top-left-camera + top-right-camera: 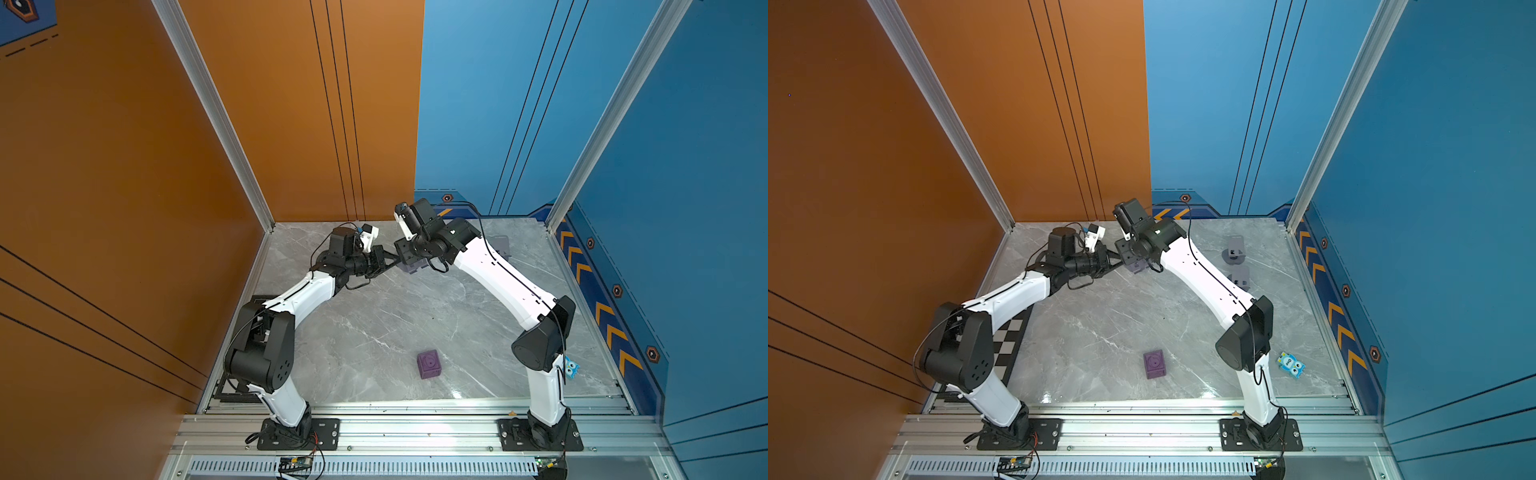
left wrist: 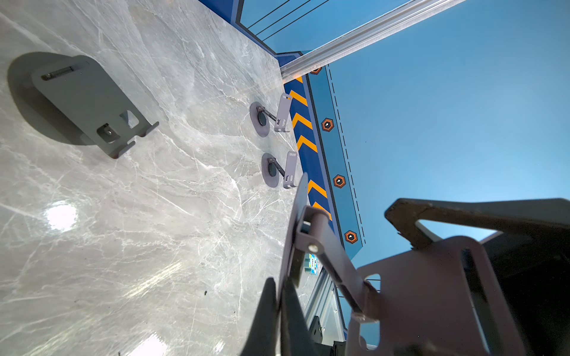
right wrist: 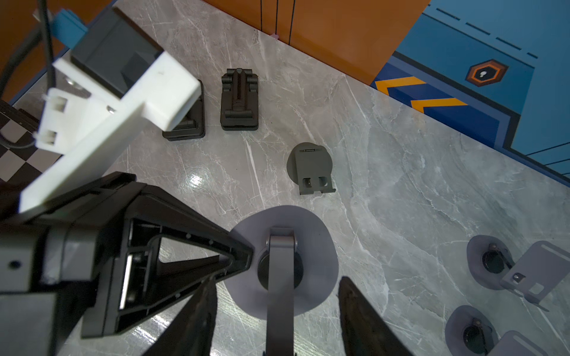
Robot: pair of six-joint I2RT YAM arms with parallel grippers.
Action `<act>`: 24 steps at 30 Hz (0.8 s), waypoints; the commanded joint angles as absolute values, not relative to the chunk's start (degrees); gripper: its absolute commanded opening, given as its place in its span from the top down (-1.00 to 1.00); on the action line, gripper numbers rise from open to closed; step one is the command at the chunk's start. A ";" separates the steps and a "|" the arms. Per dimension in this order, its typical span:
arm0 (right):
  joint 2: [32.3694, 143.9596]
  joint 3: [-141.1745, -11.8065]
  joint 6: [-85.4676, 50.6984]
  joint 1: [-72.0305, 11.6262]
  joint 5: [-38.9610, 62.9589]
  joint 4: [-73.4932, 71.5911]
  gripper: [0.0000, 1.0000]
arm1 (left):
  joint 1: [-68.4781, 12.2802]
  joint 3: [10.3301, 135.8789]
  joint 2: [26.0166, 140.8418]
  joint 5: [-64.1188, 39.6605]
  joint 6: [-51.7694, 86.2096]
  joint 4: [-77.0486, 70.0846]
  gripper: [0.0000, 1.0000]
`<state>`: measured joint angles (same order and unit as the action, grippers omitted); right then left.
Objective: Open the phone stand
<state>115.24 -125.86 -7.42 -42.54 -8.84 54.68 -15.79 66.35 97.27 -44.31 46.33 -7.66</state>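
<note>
Pinching phone stand (image 3: 311,228) base rim, L gripper (image 3: 245,255) jaws fully together on it. R gripper (image 3: 277,279) jaws approx half apart, clamped across stand's plate. Stand's btwn both, over table (image 1: 374,332) far-centre.

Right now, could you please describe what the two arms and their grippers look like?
The left arm and right arm each have white link shells, black joint housings and black cables along them. The left gripper has black triangular open-frame fingers and a white camera bracket. The right gripper has dark tapered fingers.
</note>
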 commanded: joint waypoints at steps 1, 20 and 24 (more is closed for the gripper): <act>102.86 -127.55 -5.45 -45.74 -8.92 56.61 0.25 | -10.78 62.59 103.24 -22.87 47.81 5.99 1.00; 108.27 -125.40 -10.14 -40.72 -0.93 54.16 0.25 | -15.29 68.96 100.64 -30.85 42.49 5.94 1.00; 111.09 -126.83 -11.17 -38.12 1.59 53.93 0.26 | -17.16 70.48 99.05 -32.49 40.88 6.08 1.00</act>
<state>113.49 -123.09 -9.93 -38.87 -1.54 53.36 -17.08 70.02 97.25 -43.13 42.72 -1.58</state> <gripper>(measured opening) 0.603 0.052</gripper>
